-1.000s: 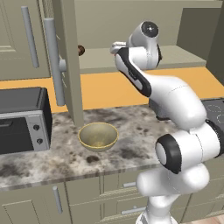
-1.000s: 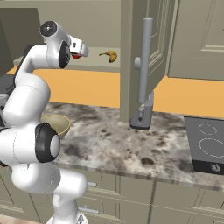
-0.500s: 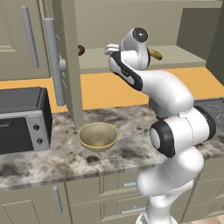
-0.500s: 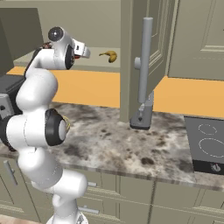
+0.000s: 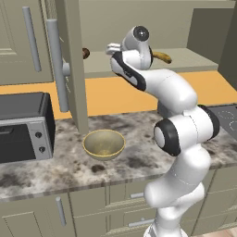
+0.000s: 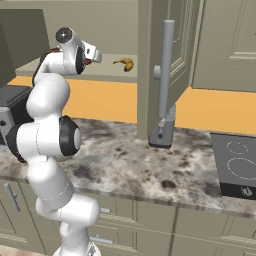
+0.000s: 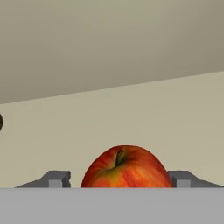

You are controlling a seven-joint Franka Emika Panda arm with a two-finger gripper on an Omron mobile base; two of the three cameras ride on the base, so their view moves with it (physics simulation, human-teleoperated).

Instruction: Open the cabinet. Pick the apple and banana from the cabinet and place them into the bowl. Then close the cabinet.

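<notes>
The cabinet stands open, its left door (image 5: 69, 65) and right door (image 6: 165, 65) swung out over the counter. My gripper (image 5: 113, 47) reaches onto the beige shelf. In the hand view the red apple (image 7: 124, 168) sits on the shelf between my two fingertips (image 7: 59, 178). A narrow gap shows on the left, while the right tip is almost touching. The jaws are open around it. Further right on the same shelf lies the yellow banana (image 5: 162, 56) (image 6: 125, 63). The olive bowl (image 5: 104, 144) stands empty on the counter below the left door.
A small dark brown round object (image 5: 86, 53) lies at the shelf's left end. On the counter at the left stands a toaster oven (image 5: 23, 125). A grey stand (image 6: 162, 135) sits under the right door, with a cooktop (image 6: 240, 165) at the far right.
The arm has swung left and pushed the hand further onto the shelf towards the apple. Bowl, banana and doors have not moved.
</notes>
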